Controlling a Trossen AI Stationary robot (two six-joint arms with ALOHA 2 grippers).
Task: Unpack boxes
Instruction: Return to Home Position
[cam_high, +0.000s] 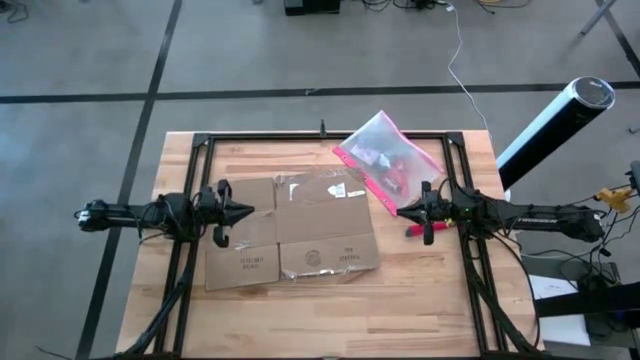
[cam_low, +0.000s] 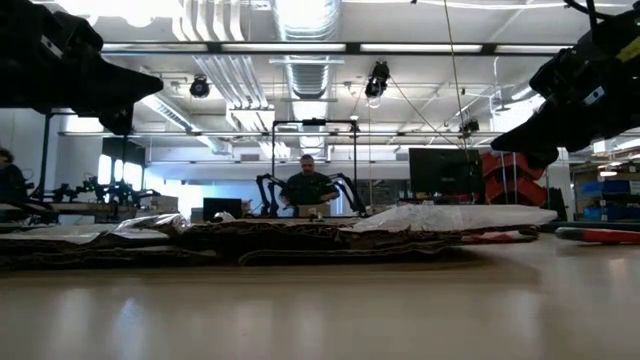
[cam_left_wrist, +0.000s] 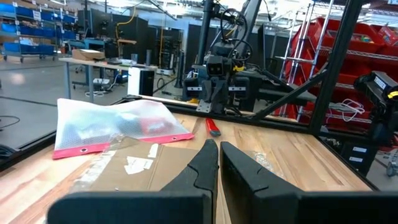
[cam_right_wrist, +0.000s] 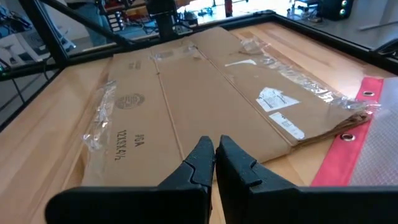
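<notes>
The wooden table (cam_high: 440, 300) fills the middle of the high view. The brown box (cam_high: 300, 230) lies squashed flat in the middle of it. A see-through pouch (cam_high: 388, 155) with a pink edge lies up and right, touching the box's corner. The left gripper (cam_high: 245, 211) hangs over the box's left side, fingers together, holding nothing. The right gripper (cam_high: 402, 211) hangs just right of the box, fingers together, empty. A small red thing (cam_high: 418, 230) lies beside it.

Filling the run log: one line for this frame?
box flat on table | pouch at its corner | left gripper shut, empty | right gripper shut, empty
</notes>
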